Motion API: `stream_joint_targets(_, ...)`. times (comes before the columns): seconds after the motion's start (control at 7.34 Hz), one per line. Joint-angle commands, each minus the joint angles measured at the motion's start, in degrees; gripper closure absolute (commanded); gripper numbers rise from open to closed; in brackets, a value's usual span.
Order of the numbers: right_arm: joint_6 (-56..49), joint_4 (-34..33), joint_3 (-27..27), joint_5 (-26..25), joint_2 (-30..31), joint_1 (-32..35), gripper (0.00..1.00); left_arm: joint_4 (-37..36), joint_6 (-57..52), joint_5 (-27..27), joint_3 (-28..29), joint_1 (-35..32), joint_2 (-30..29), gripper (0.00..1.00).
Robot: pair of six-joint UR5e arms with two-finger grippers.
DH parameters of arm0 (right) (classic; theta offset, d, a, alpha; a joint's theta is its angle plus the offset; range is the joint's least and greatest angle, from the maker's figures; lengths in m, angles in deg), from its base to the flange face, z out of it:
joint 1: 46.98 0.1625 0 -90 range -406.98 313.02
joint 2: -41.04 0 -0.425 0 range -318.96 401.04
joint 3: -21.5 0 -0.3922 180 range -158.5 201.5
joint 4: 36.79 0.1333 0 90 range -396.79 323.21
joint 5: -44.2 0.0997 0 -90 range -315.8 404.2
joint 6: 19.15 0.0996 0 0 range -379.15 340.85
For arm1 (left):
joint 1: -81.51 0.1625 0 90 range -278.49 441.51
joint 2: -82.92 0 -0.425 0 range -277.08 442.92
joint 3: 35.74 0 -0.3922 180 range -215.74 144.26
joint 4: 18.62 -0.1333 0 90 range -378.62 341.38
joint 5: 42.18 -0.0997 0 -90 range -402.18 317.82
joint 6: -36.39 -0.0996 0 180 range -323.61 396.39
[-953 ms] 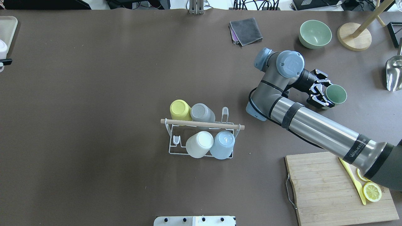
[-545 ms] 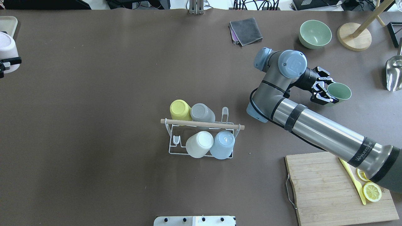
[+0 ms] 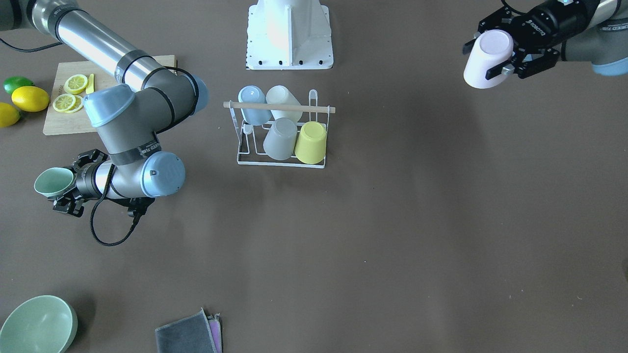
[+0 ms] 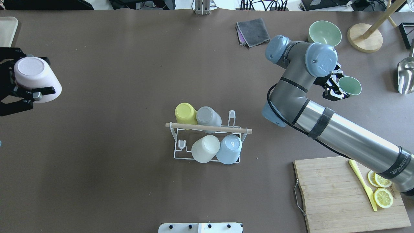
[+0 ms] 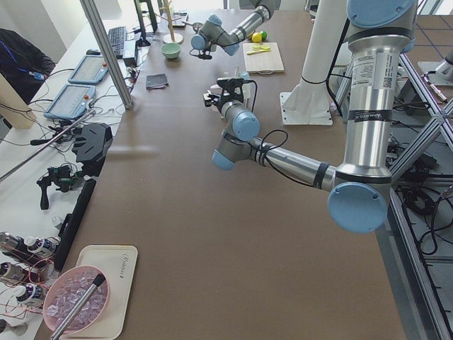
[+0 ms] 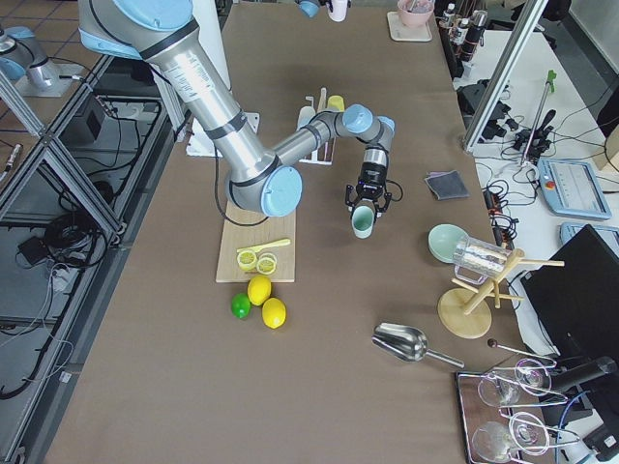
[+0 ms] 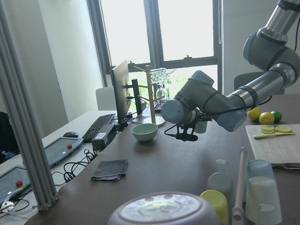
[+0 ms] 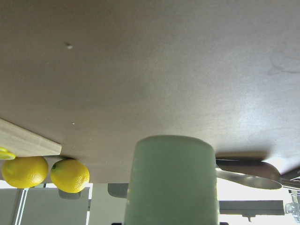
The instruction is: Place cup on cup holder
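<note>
The cup holder (image 4: 176, 152), a white wire rack with a wooden rod (image 4: 207, 127) on top, stands mid-table. It carries a yellow, a grey, a white and a blue cup upside down. My left gripper (image 4: 35, 76) hangs at the table's left edge, shut on a pink cup (image 4: 32, 69) held bottom-up, also seen as the pink cup (image 3: 485, 61). My right gripper (image 4: 341, 84) is far right of the rack, shut on a green cup (image 4: 351, 85) held mouth up above the table. The right wrist view shows that green cup (image 8: 171, 178) close up.
A wooden cutting board (image 4: 336, 197) with lemon slices and a yellow knife lies near right. A green bowl (image 4: 324, 34), grey cloth (image 4: 253, 31), wooden stand base (image 4: 364, 37) and metal scoop (image 4: 406, 76) sit at the far right. Lemons (image 3: 29, 98) lie beside the board.
My left gripper has come in from the left edge with the pink cup and moved nearer. My right arm has lifted the green cup slightly.
</note>
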Motion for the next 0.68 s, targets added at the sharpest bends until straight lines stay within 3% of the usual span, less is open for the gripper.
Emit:
stream_joint_targets(0.0, 1.33, 7.39, -3.99, 6.87, 0.01, 3.59, 0.39, 2.74, 0.38, -8.68, 0.97, 12.66, -5.35, 1.0)
stream_joint_targets(0.27, 2.73, 14.18, -8.9, 15.05, 1.15, 7.2, 0.39, 2.14, -6.26, -12.94, 6.65, 19.56, -13.59, 1.0)
stream_joint_targets(0.54, 12.71, 21.72, -17.13, 23.94, 7.0, 7.74, 0.39, 1.69, -11.91, -15.85, 13.86, 23.18, -20.45, 1.0)
